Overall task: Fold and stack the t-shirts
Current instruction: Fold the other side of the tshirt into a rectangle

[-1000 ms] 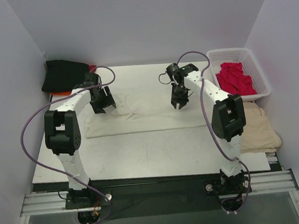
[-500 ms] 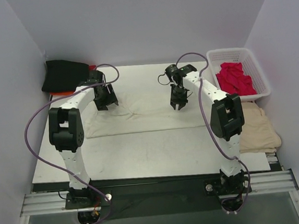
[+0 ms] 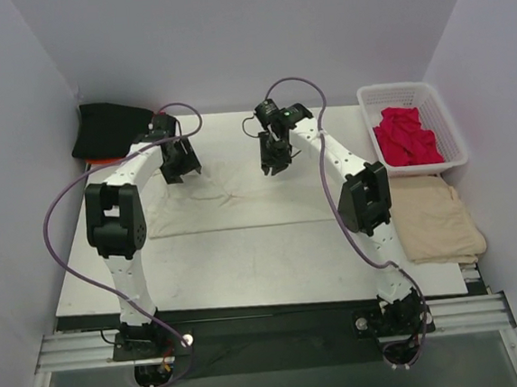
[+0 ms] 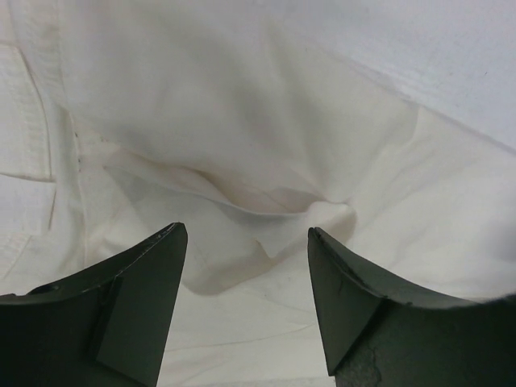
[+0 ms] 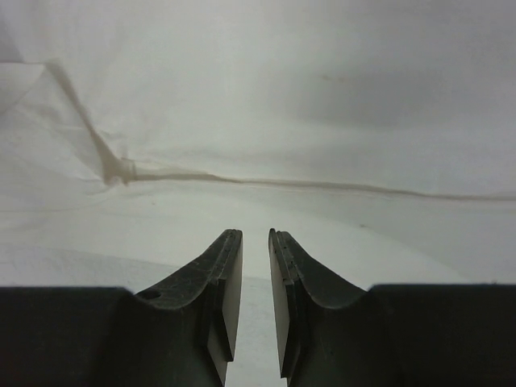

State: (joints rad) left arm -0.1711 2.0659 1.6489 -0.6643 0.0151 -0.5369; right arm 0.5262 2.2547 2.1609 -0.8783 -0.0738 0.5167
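1. The cream-white t-shirt lies on the tabletop, folded into a wide band that runs from left to right. It is flat, with some wrinkles.
2. The left pincer hangs over the far left part of this shirt. Its jaws stand wide apart and hold nothing. In the left wrist view, a soft crease of the cloth shows in the gap between them.
3. The right pincer is near the far edge of the same shirt, about the middle of the tabletop. Its jaws are almost together – only a thin slit remains, and nothing is in it. Beyond its fingers the right wrist view shows a long straight edge of the cloth.
4. The black t-shirt sits folded in the far left corner, on top of the orange-red t-shirt, of which only a small strip shows.
5. The crimson t-shirt lies crumpled inside the white basket at the far right.
6. A beige cloth lies just in front of the basket – it hangs partly over the right edge of the tabletop.
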